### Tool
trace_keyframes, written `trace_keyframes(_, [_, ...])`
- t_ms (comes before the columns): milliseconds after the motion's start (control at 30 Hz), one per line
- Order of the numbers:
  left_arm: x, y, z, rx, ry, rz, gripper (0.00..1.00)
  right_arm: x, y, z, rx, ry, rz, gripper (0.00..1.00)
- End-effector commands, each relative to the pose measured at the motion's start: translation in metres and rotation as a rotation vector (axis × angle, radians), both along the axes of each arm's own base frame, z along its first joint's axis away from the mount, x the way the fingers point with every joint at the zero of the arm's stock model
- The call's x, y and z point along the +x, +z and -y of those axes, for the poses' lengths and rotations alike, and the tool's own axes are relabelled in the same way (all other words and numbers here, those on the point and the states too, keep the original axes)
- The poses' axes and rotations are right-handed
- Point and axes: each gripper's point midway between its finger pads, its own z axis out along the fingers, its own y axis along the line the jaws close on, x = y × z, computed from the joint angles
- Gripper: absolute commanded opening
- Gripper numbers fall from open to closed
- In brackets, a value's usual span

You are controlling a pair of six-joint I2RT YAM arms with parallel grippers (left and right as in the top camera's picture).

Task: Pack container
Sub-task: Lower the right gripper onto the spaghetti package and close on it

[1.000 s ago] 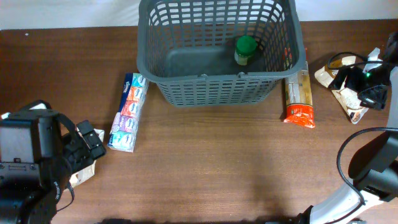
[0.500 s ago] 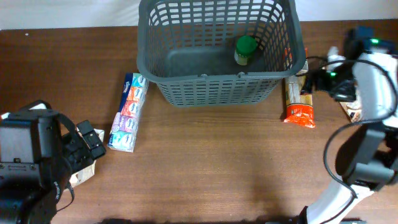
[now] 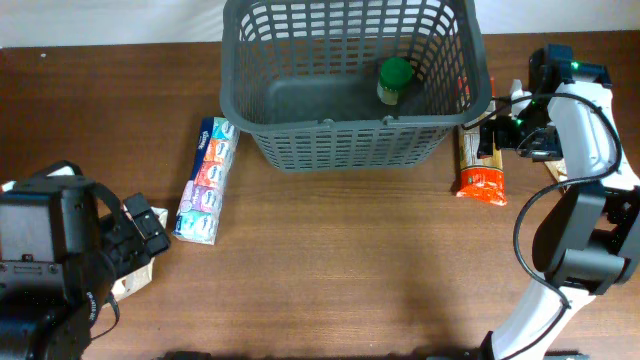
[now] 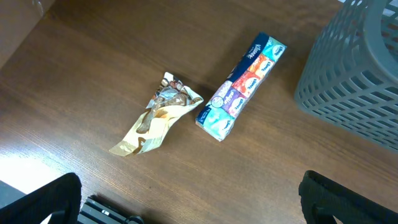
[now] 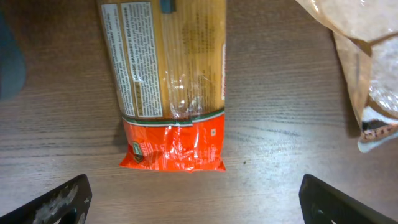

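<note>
The container (image 3: 340,146), a large dark grey lattice basket, stands at the table's back centre; its corner shows in the left wrist view (image 4: 360,68). Inside it stands a jar with a green lid (image 3: 394,80). A spaghetti packet with an orange end (image 3: 481,160) lies right of the basket. My right gripper (image 3: 500,135) hovers open over it, the packet (image 5: 168,81) just ahead of the fingers. A colourful tissue pack (image 3: 205,180) (image 4: 242,84) lies left of the basket. My left gripper (image 3: 150,230) (image 4: 193,199) is open and empty at the front left.
A crumpled gold snack wrapper (image 4: 155,121) lies beside the tissue pack, near my left gripper. A clear-and-brown bag (image 5: 373,74) (image 3: 560,172) lies at the right edge, past the spaghetti. The basket's wall stands close to the spaghetti packet's left side.
My right arm has swung left from the bag at the table's right edge to above the spaghetti packet. Its jaws stayed open. The left arm has not moved.
</note>
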Motion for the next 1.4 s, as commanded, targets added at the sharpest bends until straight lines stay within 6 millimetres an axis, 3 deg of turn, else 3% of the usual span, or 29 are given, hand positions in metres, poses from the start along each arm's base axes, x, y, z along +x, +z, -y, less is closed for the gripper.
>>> trace_keyframes(0, [0.000,0.000,0.000,0.002,-0.009,-0.002,0.99,0.000,-0.018,-0.004,0.031,0.053,-0.037,0.99])
trace_keyframes(333, [0.000,0.000,0.000,0.002,-0.009,-0.002,1.00,-0.001,-0.054,-0.005,0.054,0.065,-0.109,0.99])
trace_keyframes(767, [0.000,0.000,0.000,0.001,-0.009,-0.002,1.00,0.015,-0.057,-0.010,0.084,0.096,-0.044,0.99])
trace_keyframes(1100, [0.000,0.000,0.000,0.001,-0.009,-0.002,1.00,0.039,-0.058,-0.021,0.038,0.144,0.031,0.99])
trace_keyframes(1367, [0.000,0.000,0.000,0.002,-0.009,-0.001,0.99,0.041,-0.067,-0.025,-0.012,0.160,0.012,0.99])
